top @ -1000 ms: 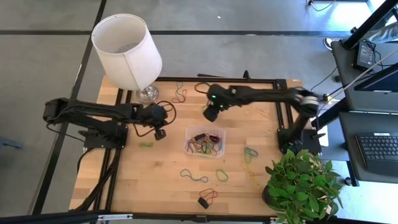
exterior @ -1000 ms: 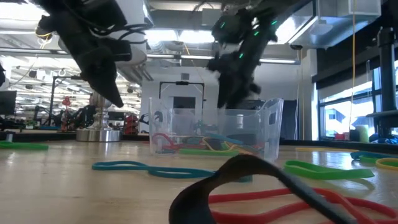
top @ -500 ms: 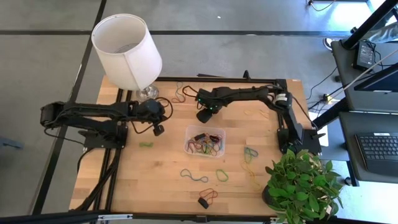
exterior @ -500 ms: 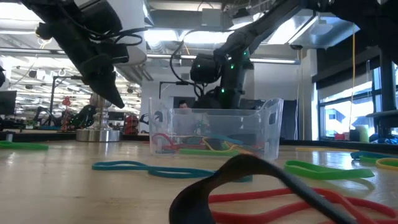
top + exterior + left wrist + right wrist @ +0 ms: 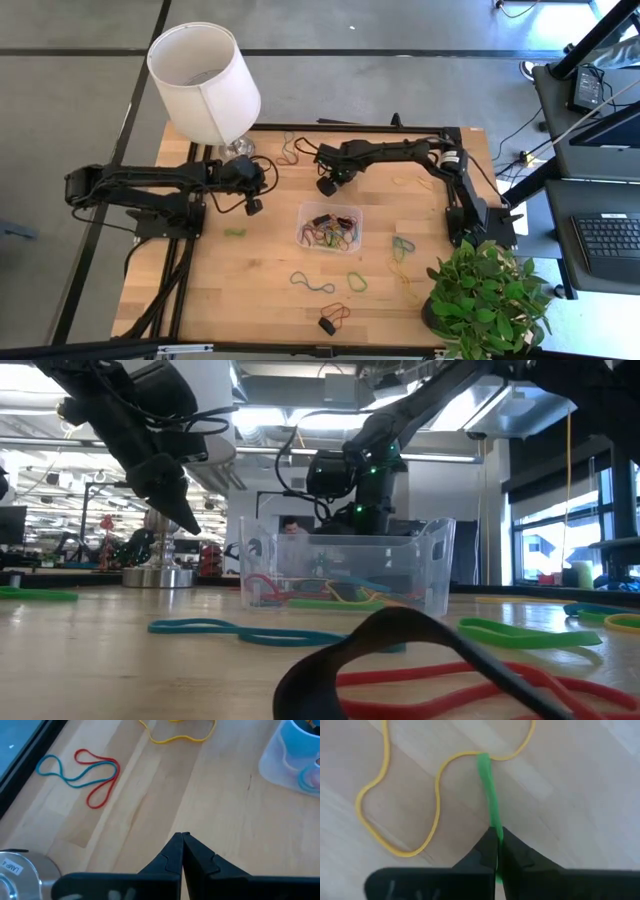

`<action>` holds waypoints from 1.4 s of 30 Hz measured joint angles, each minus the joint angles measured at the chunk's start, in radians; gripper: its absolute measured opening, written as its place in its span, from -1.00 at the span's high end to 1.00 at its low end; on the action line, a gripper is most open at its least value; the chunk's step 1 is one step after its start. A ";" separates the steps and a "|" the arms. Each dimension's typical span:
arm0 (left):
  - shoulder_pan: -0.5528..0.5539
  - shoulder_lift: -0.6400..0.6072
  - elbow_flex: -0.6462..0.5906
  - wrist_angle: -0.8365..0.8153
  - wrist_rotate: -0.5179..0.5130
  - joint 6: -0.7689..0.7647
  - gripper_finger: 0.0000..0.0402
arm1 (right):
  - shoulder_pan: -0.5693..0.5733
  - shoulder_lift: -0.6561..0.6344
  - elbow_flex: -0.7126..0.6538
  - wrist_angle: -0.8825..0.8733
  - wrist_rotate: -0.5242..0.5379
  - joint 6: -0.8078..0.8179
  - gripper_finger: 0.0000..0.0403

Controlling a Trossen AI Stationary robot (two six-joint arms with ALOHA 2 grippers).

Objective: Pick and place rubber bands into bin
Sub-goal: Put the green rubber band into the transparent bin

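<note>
The clear bin [image 5: 330, 227] stands mid-table with several coloured rubber bands inside. Just past its far side, my right gripper [image 5: 325, 187] is low over the wood and shut on a green rubber band [image 5: 487, 785]. That band's far end crosses a yellow band [image 5: 395, 805] lying flat on the wood. My left gripper [image 5: 254, 207] hangs shut and empty above bare wood left of the bin, also seen in its wrist view [image 5: 182, 837]. More loose bands lie on the table: a red and blue pair [image 5: 80, 772], a green one [image 5: 235, 232] and a blue one [image 5: 312, 283]. My right gripper pinches the green band's near end [image 5: 494, 826] between its two fingertips, coming from above and pointing down. The band runs straight away from the fingers toward the yellow band. Whether its far end still rests on the wood, I cannot tell.
A white lampshade [image 5: 205, 80] on a metal base [image 5: 237, 152] stands at the table's far left corner. A potted plant [image 5: 490, 300] fills the near right corner. A red band with a black one [image 5: 333, 318] lies at the near edge. Bare wood lies left of the bin.
My right gripper has dropped behind the bin's far side, close to the wood, and has shut on the green band. My left gripper has drifted slightly toward the far edge, staying shut.
</note>
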 joint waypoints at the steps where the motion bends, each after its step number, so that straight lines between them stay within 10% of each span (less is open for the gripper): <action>1: 0.000 0.000 0.000 -0.001 0.000 0.001 0.99 | 0.003 -0.009 -0.001 -0.014 -0.007 0.004 0.94; 20: -0.072 -0.001 0.000 0.015 0.070 -0.007 0.99 | 0.284 -0.385 -0.005 -0.145 0.067 0.163 0.99; 42: -0.268 -0.001 0.053 0.022 0.082 -0.121 0.99 | 0.395 -0.138 -0.018 0.166 0.070 0.076 0.90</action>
